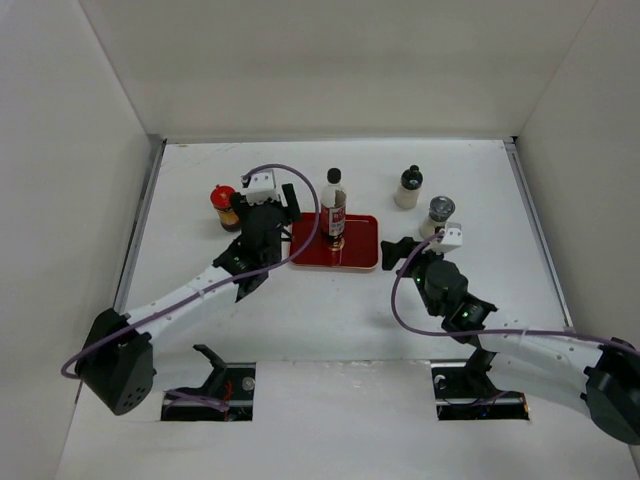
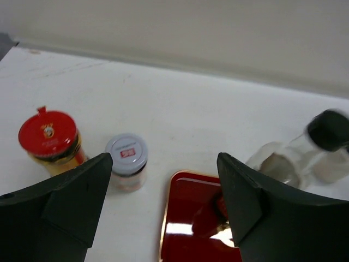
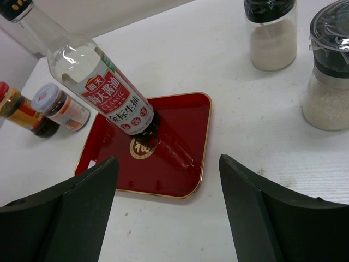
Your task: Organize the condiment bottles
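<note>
Barely started, judging by only the tall dark-sauce bottle (image 1: 333,208) upright on the red tray (image 1: 360,250), red-lidded jar (image 1: 224,205) and pale-lidded jar (image 2: 126,161) on the table left of it, grey-lidded shaker (image 1: 437,216) and white bottle (image 1: 409,187) right of it, left gripper (image 2: 164,164) and right gripper (image 3: 169,164) flanking the tray, jaws apart, seemingly empty.

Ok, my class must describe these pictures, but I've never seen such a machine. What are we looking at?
Two robot arms stand at the near edge of a table, each ending in a two-finger gripper. The wide picture looks down from above and behind; the other two come from wrist cameras, so the dark shapes below are fingers. On the table: a red tray with a tall sauce bottle standing on it, a red-lidded jar and pale-lidded jar to its left, a black-capped bottle and grey-lidded shaker to its right. The left gripper and right gripper are open, holding nothing.
</note>
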You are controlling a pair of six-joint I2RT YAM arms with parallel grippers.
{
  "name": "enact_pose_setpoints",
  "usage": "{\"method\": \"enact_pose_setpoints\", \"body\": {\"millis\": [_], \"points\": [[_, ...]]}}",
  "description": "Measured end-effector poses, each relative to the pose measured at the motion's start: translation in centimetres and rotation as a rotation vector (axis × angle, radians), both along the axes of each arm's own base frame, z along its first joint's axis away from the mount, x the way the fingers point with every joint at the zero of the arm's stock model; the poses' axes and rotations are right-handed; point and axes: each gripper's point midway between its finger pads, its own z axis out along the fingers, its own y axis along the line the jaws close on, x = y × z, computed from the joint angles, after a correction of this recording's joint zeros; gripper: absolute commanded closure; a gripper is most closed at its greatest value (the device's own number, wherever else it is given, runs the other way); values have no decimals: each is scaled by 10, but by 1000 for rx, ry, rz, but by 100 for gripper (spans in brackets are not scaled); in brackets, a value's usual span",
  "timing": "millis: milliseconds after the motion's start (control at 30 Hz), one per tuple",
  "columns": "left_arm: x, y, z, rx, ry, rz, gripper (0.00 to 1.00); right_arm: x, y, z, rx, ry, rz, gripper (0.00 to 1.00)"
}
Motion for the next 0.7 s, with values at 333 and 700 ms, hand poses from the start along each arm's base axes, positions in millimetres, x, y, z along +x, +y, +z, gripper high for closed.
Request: {"method": "enact_pose_setpoints", "body": {"millis": [333,700], "points": [[26,38,-122,199,328,131,23,1,1,-4,-5,9,0,16],[66,47,-138,167,344,160,23,1,4,-10,-13,24,12,15]]}}
